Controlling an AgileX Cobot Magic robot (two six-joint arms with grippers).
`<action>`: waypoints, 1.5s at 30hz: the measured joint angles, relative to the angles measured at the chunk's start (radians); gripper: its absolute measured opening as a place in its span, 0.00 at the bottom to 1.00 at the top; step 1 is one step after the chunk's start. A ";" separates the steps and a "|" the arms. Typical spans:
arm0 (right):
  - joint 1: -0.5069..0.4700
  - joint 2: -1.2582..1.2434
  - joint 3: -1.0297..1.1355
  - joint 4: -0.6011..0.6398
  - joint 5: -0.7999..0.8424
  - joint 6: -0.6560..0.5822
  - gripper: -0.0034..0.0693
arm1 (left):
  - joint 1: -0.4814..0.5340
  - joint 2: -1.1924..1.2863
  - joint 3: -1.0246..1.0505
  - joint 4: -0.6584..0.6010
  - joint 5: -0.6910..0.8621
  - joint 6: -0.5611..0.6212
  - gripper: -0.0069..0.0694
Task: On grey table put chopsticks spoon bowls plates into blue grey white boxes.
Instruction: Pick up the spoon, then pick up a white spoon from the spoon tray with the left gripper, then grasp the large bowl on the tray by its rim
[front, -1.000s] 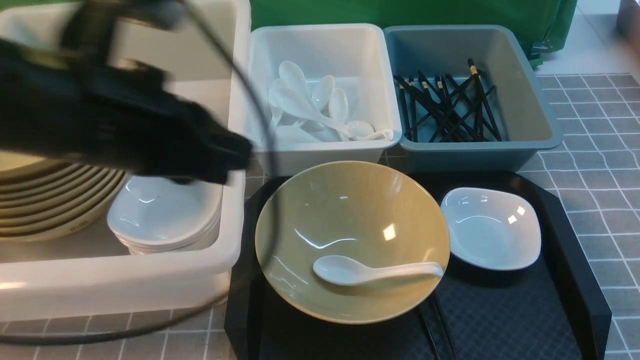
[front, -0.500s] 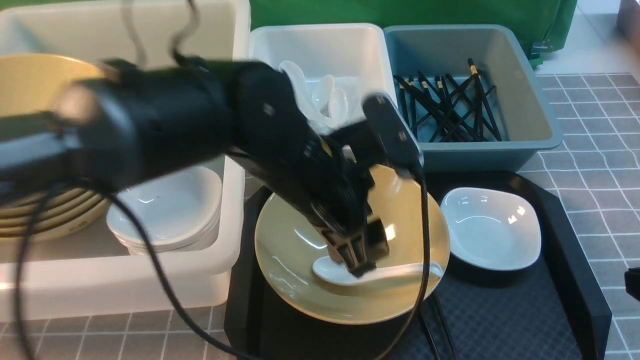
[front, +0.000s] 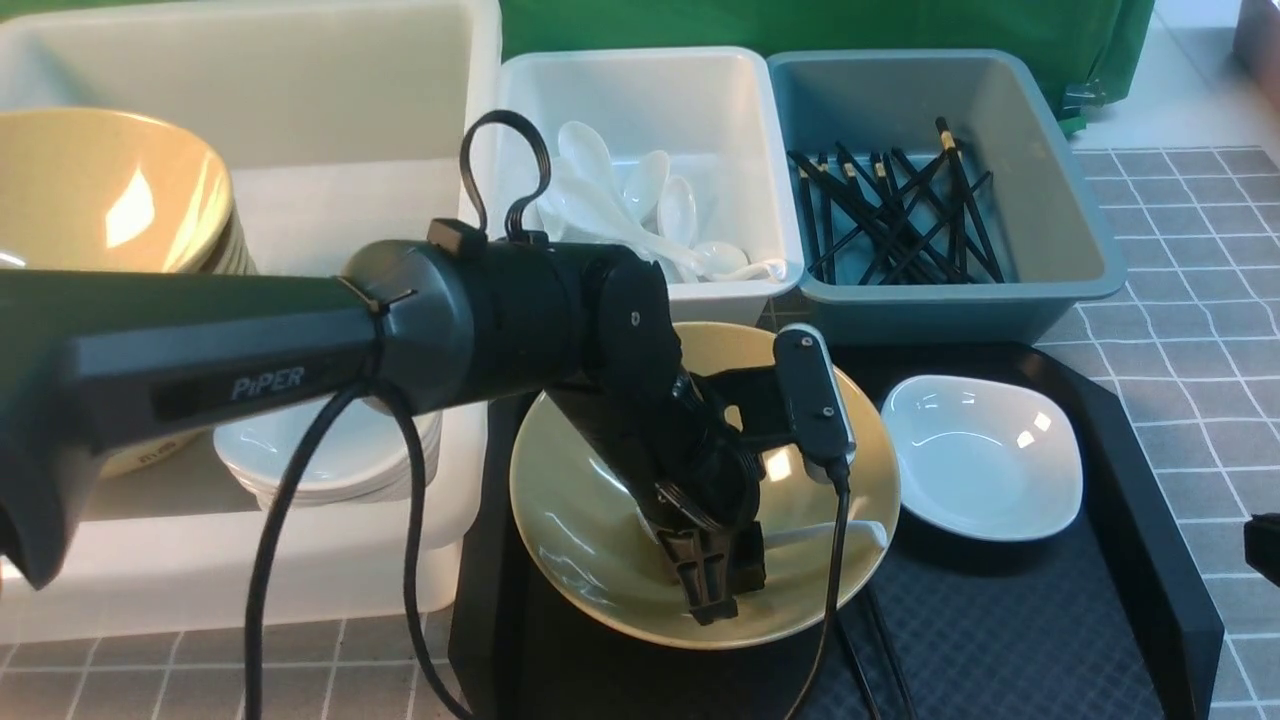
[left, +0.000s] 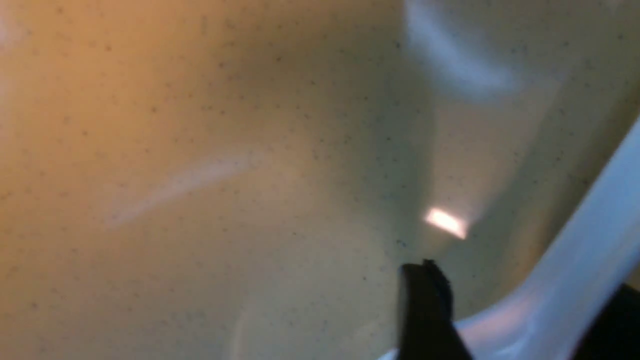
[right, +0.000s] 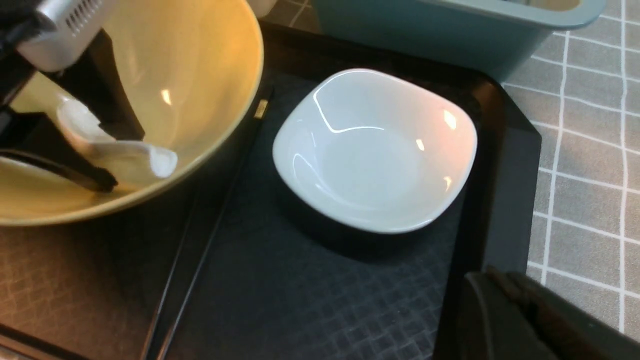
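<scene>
Within a second the left gripper (front: 712, 590) has swung from the large tub (front: 300, 120) down into the bowl (front: 575, 500) by the black tray's (front: 1000, 620) left edge. Its jaws flank the spoon (right: 127, 150) lying there, but a firm pinch cannot be confirmed. Pickup appears imminent.

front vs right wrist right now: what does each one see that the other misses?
Front only: tub with stacked bowls and plates, white box of spoons, chopsticks inside the blue-grey box.
Right wrist only: gold band of a chopstick on the tray beside the bowl; spoon plainly between the fingers of the left claw.
Both: bowl, plate, tray, left claw in the bowl, blue-grey box.
</scene>
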 joint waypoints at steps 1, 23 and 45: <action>0.000 0.000 0.000 0.000 0.000 0.000 0.10 | 0.000 0.000 0.000 0.000 -0.005 -0.001 0.36; 0.000 0.000 0.000 0.016 -0.019 0.000 0.10 | 0.202 -0.104 -0.192 -0.027 -0.649 -0.266 0.23; 0.000 0.000 0.000 0.022 -0.025 0.001 0.10 | 0.114 -0.206 -0.198 0.224 0.251 -0.750 0.60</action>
